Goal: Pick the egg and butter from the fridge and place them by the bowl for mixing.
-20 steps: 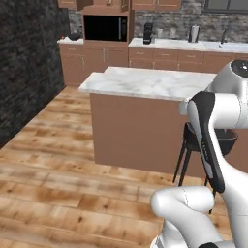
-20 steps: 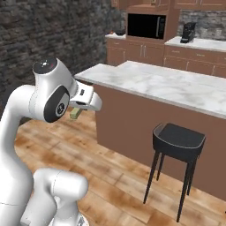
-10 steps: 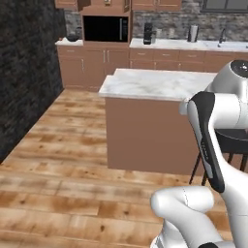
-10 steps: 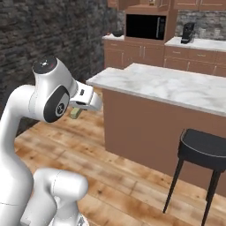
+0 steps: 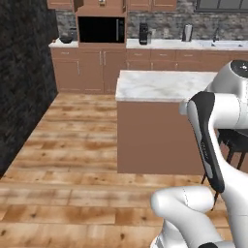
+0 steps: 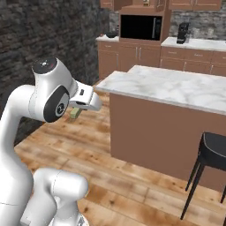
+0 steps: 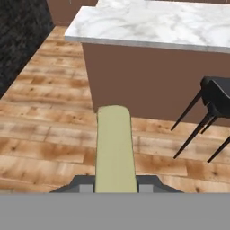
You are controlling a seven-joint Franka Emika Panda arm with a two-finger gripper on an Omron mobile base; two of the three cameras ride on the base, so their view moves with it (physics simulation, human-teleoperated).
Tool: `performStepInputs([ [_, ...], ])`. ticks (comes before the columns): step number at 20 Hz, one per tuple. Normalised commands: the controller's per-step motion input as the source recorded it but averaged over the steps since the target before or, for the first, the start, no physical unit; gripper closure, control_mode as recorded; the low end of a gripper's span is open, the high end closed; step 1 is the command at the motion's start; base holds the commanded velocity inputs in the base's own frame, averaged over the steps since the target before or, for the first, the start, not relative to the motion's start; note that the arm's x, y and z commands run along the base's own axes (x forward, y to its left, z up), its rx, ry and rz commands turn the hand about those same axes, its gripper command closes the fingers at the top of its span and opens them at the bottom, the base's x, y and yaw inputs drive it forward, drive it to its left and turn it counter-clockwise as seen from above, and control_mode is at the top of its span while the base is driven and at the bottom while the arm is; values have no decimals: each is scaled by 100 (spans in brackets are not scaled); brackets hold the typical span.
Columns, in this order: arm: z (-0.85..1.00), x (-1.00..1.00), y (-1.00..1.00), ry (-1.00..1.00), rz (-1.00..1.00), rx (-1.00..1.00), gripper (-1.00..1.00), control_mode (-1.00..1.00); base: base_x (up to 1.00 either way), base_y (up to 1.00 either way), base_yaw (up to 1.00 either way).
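- Wooden flooring is stretching toward a marble-topped island (image 7: 152, 22) ahead.
- The gripper (image 7: 116, 182) is clamping the butter (image 7: 115, 148), whose long axis is pointing straight out toward that island.

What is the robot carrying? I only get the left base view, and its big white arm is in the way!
Observer: The butter. In the hand view the pale stick pokes out from between the fingers.
Operator: Can you see it from anywhere else?
Observer: Yes, in the right base view a bit of it peeks out under the white hand.
Operator: What is the hand pointing at?
Observer: The side of the island, with a black stool next to it on the right in the hand view.
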Motion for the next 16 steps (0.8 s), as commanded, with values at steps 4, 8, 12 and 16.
performStepInputs([
  [4, 0, 0, 0, 0, 0, 0, 100, 100, 49, 61, -22],
  [8, 0, 0, 0, 0, 0, 0, 100, 100, 48, 62, -21],
  [12, 0, 0, 0, 0, 0, 0, 100, 100, 47, 63, -19],
  [16, 0, 0, 0, 0, 0, 0, 100, 100, 51, 63, -17],
])
